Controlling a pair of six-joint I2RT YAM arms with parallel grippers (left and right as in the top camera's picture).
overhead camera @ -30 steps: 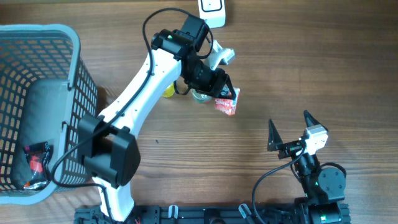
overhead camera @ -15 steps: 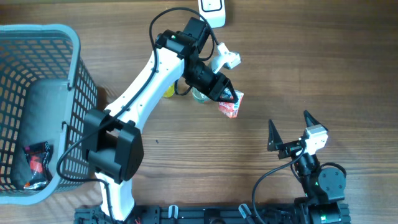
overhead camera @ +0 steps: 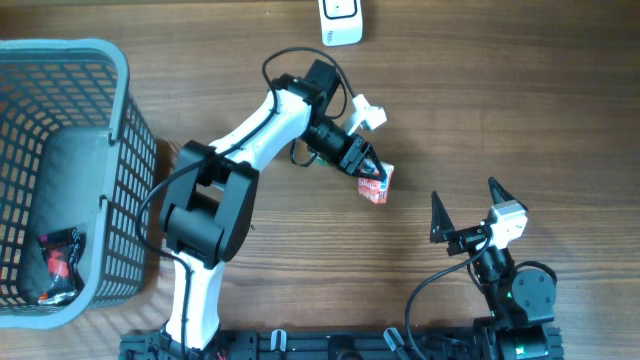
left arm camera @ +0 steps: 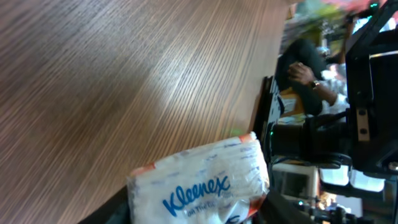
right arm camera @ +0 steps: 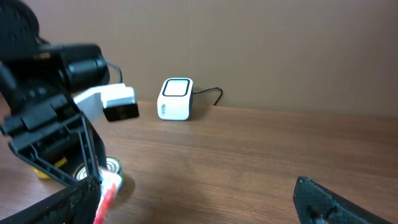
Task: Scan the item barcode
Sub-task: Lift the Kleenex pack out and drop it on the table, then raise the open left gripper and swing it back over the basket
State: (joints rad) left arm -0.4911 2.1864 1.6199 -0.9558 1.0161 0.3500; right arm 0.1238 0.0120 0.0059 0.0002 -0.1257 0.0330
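the left arm [overhead camera: 262, 125] reaches from the near edge of the wooden table [overhead camera: 520, 110] up toward its middle, folds sharply at the elbow and turns its wrist out to the right and downward. the left gripper [overhead camera: 368, 172] is clamped on a kleenex tissue pack [overhead camera: 375, 186], white with red-orange ends, the fingers closed on the pack's upper end. in the left wrist view the pack fills the lower edge of the frame, its blue logo facing the camera, with the wood grain running behind it; whether the pack touches the table cannot be told. the white barcode scanner [overhead camera: 341, 20] sits at the far edge of the table, well apart from the pack, its cable trailing off behind it in the right wrist view. the right arm [overhead camera: 510, 280] stays low at the near right corner, folded over its base, and the right gripper [overhead camera: 467, 205] points level toward the far side of the table with its two dark fingers spread wide and nothing between them. a grey-blue plastic basket [overhead camera: 125, 120] stands at the left edge of the table.
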